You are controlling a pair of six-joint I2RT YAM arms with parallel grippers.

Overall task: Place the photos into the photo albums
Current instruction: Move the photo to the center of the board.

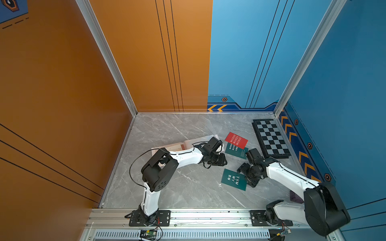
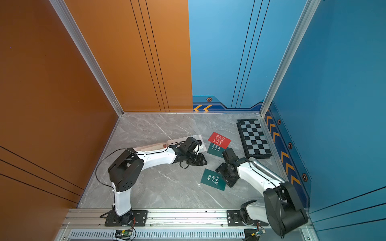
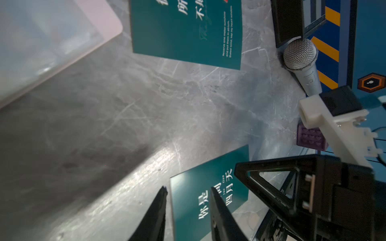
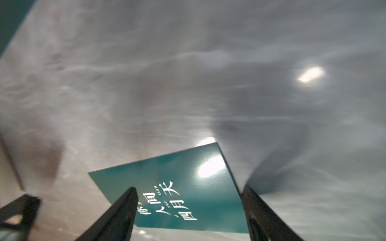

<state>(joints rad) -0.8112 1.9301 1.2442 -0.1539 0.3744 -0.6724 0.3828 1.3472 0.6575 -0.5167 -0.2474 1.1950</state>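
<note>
Evidently the right gripper [image 4: 190,188] is set up for a pick: its jaws stand spread wide and straddle one edge of the green card [image 1: 234,179]. That card lies flat on the table [image 1: 177,187], at lower centre-right in both top views. Nothing is pinched yet. Coming in low over an edge is, I judge, the way to get a finger under so thin a sheet.

The left gripper [image 3: 189,188] hangs with its jaws partly parted and empty, over bare table between that card and the album [image 1: 188,144]. The album lies open at the centre of the top views, partly under the left arm, probably so that arm can steady a sleeve while the other feeds.

A red card [image 1: 236,140] overlaps a second green card [image 1: 240,154] just right of the album. The checkerboard [image 1: 271,138] lies further right, out of the way. Other cards are not in view, and I cannot tell whether any already sit in the album.
</note>
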